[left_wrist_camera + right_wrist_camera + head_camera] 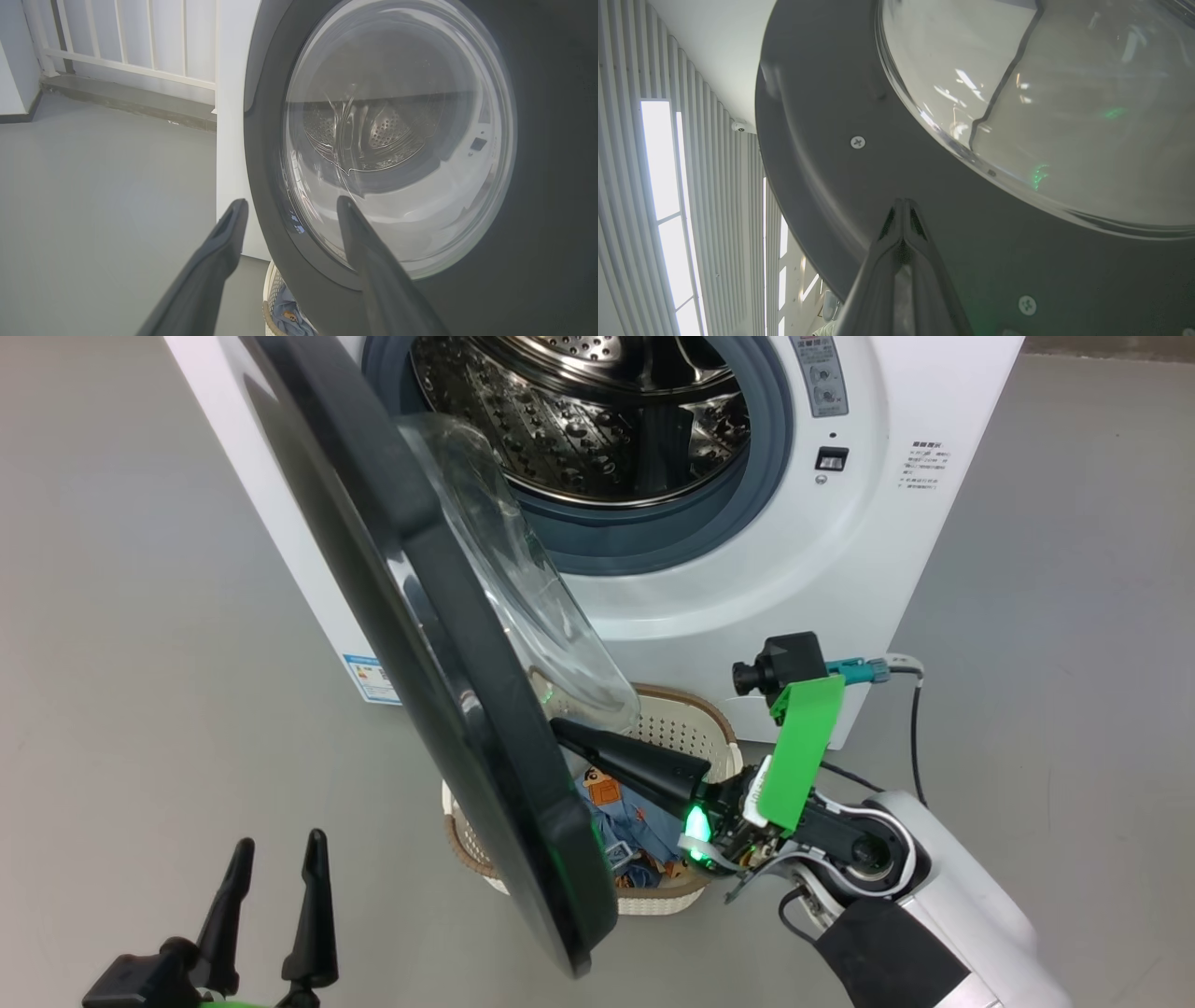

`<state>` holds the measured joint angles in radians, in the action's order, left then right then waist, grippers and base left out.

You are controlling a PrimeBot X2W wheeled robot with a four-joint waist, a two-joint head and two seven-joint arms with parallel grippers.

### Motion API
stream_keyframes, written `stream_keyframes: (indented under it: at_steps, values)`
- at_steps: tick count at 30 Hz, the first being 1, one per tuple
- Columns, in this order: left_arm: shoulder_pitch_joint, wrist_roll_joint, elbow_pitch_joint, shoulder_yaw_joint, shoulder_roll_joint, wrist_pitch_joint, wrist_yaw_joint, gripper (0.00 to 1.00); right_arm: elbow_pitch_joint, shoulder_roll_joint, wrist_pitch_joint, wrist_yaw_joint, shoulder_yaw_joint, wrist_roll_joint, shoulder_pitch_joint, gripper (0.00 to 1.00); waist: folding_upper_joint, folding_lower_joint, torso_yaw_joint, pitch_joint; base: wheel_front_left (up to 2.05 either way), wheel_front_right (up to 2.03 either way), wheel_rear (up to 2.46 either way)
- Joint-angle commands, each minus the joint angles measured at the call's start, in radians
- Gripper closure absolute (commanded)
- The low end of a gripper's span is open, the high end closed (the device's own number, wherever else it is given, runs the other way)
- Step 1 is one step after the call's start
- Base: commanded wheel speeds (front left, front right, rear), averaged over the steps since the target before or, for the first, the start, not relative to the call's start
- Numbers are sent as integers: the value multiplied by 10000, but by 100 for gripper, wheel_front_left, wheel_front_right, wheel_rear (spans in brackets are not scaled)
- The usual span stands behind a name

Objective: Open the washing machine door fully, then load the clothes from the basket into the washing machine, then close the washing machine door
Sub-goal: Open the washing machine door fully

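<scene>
The washing machine (709, 588) stands ahead, its steel drum (597, 420) exposed. The washing machine door (439, 653) hangs partly open, edge-on in the head view; its glass bowl (397, 140) faces the right wrist camera. My right gripper (560, 730) is shut, holding nothing, its closed tips (903, 203) pressed against the door's inner black frame (840, 186) below the glass. My left gripper (277, 859) is open at the lower left, outside the door. The basket (695, 733) sits on the floor beneath the door, with the blue printed clothes (625, 817) inside.
Grey floor (140, 616) spreads to the left and right of the machine. A white railing (121, 42) and a low kerb stand behind, seen in the left wrist view. The right arm's cable (915, 747) trails beside the machine's front corner.
</scene>
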<state>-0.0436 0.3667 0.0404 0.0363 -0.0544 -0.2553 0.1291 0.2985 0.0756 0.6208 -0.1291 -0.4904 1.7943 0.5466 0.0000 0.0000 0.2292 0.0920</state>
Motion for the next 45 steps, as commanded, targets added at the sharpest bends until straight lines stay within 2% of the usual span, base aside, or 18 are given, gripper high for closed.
stream_keyframes:
  at_steps: [1,28,35,41,45]
  values:
    - [132,-30,-253,-324,-124,-65,16,0,-338,-254,-42,-16,-248,103,-149,100,0,0,1,-2,0,0,0]
    - [384,-18,-220,-230,-199,-65,16,0,-286,-254,-1615,-16,-1924,727,142,100,0,0,13,92,0,0,0]
    - [325,-51,-243,-366,-196,-65,16,0,-493,-254,-1783,-16,-1619,239,224,100,0,0,-189,38,0,0,0]
    - [264,-82,-277,-431,-192,-65,16,0,-822,-254,-1776,-16,-919,-50,103,100,0,0,-340,-45,0,0,0]
    - [179,-109,-320,-496,-173,-65,16,0,-1181,-254,-1734,-16,-313,-710,-170,100,0,0,-478,-133,0,0,0]
